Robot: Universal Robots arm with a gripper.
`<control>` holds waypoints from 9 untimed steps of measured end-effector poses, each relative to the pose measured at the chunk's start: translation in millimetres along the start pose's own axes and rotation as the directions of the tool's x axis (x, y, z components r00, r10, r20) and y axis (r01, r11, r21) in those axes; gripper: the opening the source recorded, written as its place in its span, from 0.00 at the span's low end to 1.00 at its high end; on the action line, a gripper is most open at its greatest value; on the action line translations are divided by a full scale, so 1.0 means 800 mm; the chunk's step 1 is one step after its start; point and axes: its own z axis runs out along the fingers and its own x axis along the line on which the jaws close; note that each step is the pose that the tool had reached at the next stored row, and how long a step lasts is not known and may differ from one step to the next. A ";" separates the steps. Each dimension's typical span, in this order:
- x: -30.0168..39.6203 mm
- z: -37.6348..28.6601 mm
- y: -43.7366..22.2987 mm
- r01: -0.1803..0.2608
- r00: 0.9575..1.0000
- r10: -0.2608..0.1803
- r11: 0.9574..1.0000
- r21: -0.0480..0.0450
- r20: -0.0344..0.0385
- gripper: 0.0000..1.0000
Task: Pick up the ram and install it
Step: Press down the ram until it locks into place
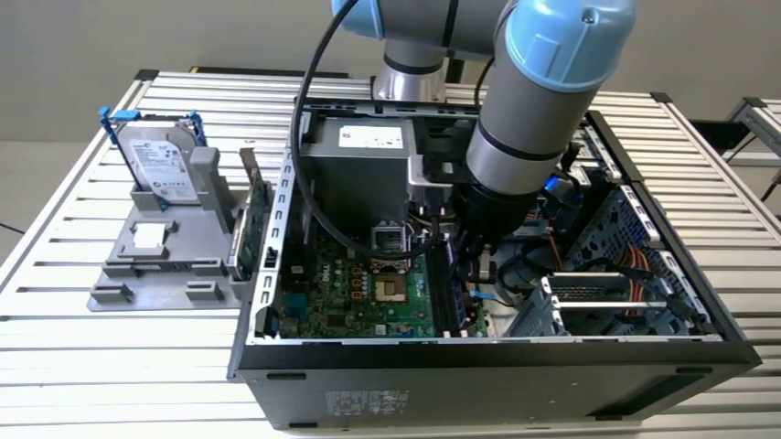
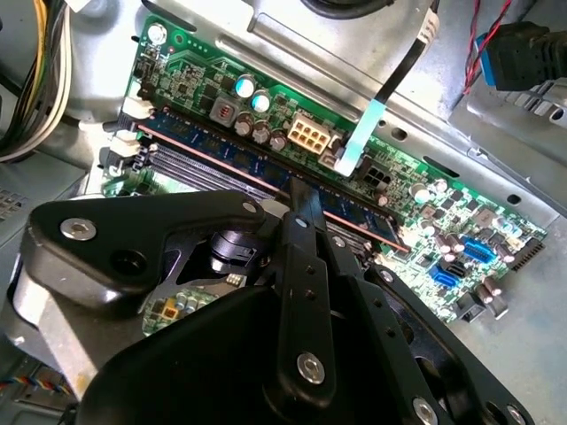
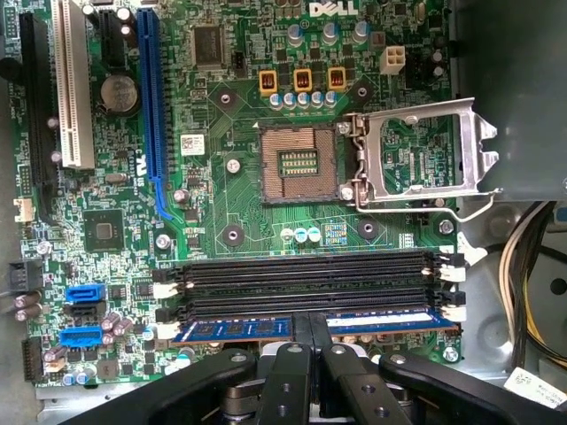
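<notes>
Blue-green ram (image 3: 266, 328) sits edge-down along its slot (image 3: 306, 305), closed gripper (image 3: 310, 341) fingers resting on its middle to press evenly.

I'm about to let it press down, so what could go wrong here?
1. The ram sits in the slot nearest the gripper, touched from above mid-length; pressing off-centre could seat one end only.
2. The white latch may not be fully open, blocking the stick.
3. The black cable hangs close above and might snag.
</notes>
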 end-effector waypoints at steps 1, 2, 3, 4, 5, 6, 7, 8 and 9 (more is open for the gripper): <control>0.0000 0.0003 0.0000 0.000 1.000 0.000 1.000 0.000 0.000 0.00; 0.0000 0.0007 0.0000 0.000 1.000 0.000 1.000 0.000 0.000 0.00; 0.0000 0.0012 -0.0001 0.000 1.000 0.000 1.000 0.000 0.000 0.00; 0.0000 0.0018 -0.0001 0.000 1.000 0.000 1.000 0.000 0.000 0.00; 0.0000 0.0025 -0.0001 0.000 1.000 0.000 1.000 0.000 0.000 0.00; 0.0000 0.0036 -0.0001 0.000 1.000 0.000 1.000 0.000 0.000 0.00; 0.0000 0.0060 -0.0002 0.000 1.000 0.000 1.000 0.000 -0.001 0.00; 0.0000 0.0055 -0.0002 0.000 1.000 0.000 1.000 0.000 0.000 0.00; -0.0002 0.0034 -0.0001 0.000 1.000 0.000 1.000 0.000 0.001 0.00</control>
